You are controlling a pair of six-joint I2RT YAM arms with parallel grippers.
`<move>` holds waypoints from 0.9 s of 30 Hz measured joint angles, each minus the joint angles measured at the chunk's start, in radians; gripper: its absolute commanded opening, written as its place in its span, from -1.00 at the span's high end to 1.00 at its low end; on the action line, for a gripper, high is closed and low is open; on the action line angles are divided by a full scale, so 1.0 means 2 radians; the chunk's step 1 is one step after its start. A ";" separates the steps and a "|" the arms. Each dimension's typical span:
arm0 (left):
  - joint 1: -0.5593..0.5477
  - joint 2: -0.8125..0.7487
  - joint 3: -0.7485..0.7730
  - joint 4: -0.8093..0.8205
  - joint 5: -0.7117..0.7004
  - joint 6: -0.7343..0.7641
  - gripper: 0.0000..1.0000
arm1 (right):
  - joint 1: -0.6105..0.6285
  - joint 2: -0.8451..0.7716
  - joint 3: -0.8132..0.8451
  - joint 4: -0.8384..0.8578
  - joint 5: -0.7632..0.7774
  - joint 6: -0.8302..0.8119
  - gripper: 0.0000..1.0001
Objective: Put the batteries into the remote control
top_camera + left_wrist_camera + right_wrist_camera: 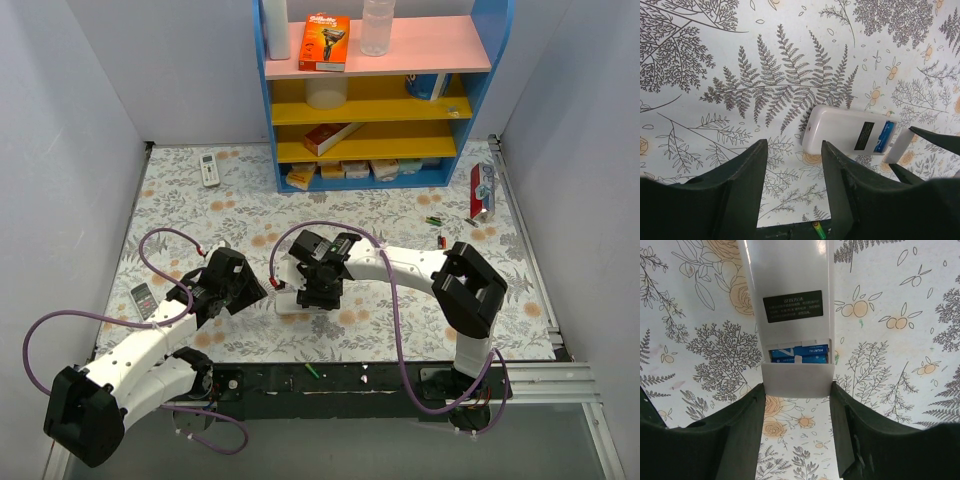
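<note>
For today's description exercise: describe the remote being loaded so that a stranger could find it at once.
From the blue shelf unit, come straight toward the near edge. The remote control lies there back up. Only it shows a black label and blue batteries in an open recess.

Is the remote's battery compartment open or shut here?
Open: blue batteries show in the recess of the remote control; the white cover is not closed over them.

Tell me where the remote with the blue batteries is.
The remote lies back-up near the middle of the flowery table, between the left gripper and the right gripper.
</note>
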 measured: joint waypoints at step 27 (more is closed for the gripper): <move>0.000 -0.008 0.000 -0.009 -0.002 -0.002 0.04 | 0.006 0.020 0.000 0.002 0.000 -0.010 -0.17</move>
